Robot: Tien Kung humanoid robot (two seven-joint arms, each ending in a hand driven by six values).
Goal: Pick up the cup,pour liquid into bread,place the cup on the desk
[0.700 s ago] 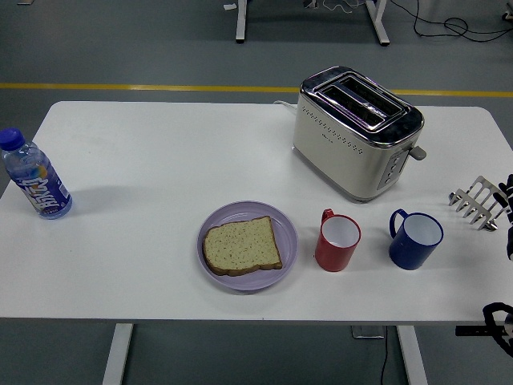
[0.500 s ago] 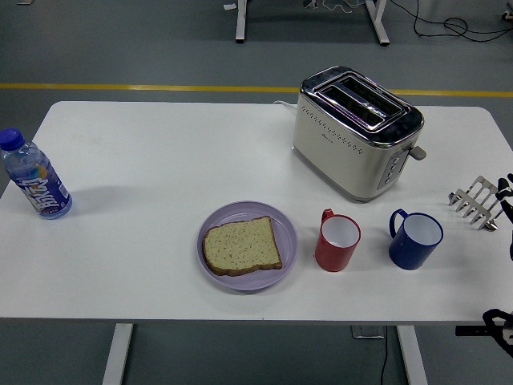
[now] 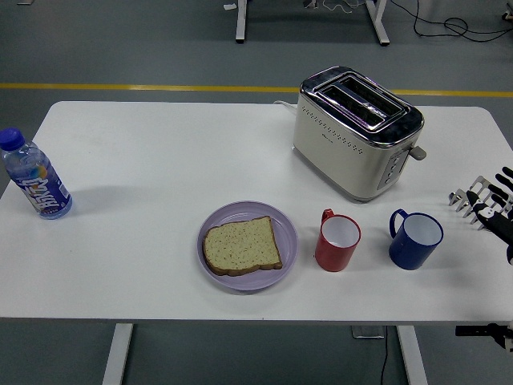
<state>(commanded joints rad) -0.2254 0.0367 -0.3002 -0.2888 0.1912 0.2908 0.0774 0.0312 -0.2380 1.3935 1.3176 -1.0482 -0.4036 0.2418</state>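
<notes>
Right hand (image 3: 498,210) at the right edge of the head view, black fingers (image 3: 506,176) spread and holding nothing, over the metal toast rack (image 3: 467,198). Blue cup (image 3: 416,238) upright on the white worktop (image 3: 160,152), just left of that hand. Red cup (image 3: 337,241) upright beside it, next to the purple plate (image 3: 287,228) bearing the bread slice (image 3: 241,245). Toaster (image 3: 357,130) behind the cups. Water bottle (image 3: 34,177) far left.

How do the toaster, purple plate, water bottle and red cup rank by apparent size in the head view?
1. toaster, clearly largest.
2. purple plate.
3. water bottle.
4. red cup.
</notes>
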